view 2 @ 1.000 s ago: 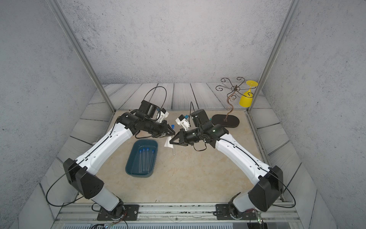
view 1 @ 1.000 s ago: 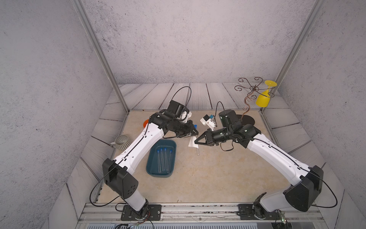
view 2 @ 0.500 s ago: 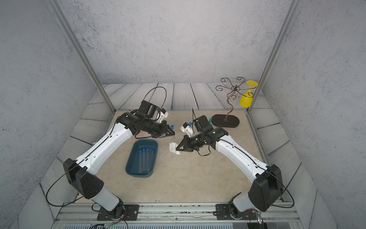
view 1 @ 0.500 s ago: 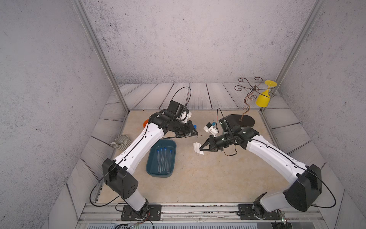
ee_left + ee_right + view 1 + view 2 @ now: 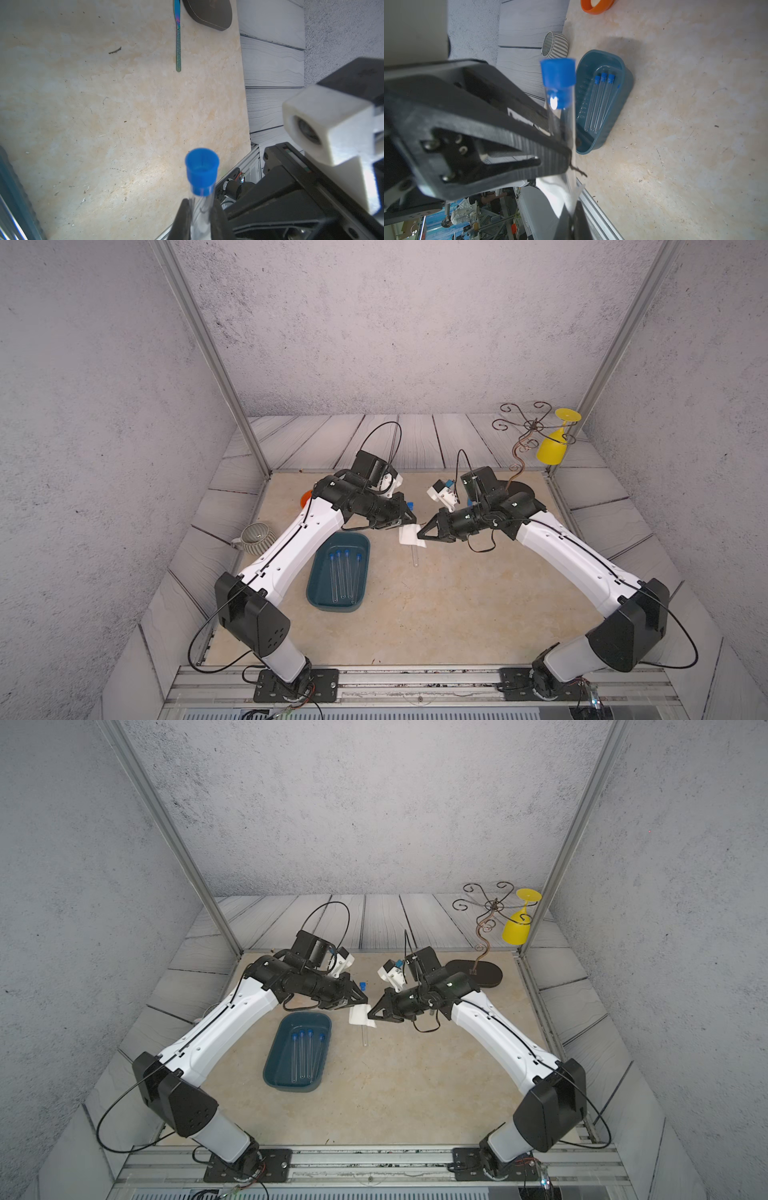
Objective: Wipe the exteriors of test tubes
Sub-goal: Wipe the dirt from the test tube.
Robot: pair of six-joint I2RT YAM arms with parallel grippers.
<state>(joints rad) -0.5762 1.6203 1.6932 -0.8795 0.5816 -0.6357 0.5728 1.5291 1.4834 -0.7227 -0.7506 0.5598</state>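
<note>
Robot arms hold a capped test tube (image 5: 414,556) and a wipe at centre frame

In both top views the left gripper (image 5: 404,521) is clamped on the upright tube below its blue cap. The right gripper (image 5: 419,533) pinches a white wipe (image 5: 409,536) against the tube. More tubes (image 5: 343,576) lie in the teal tray (image 5: 332,608), lower left of centre.

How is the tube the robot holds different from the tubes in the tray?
The held tube stands roughly upright in the left gripper; the tray tubes lie flat in the tray. The held tube's middle is covered by a white cloth in the right gripper; the tray tubes are bare. All are clear with blue caps.
</note>
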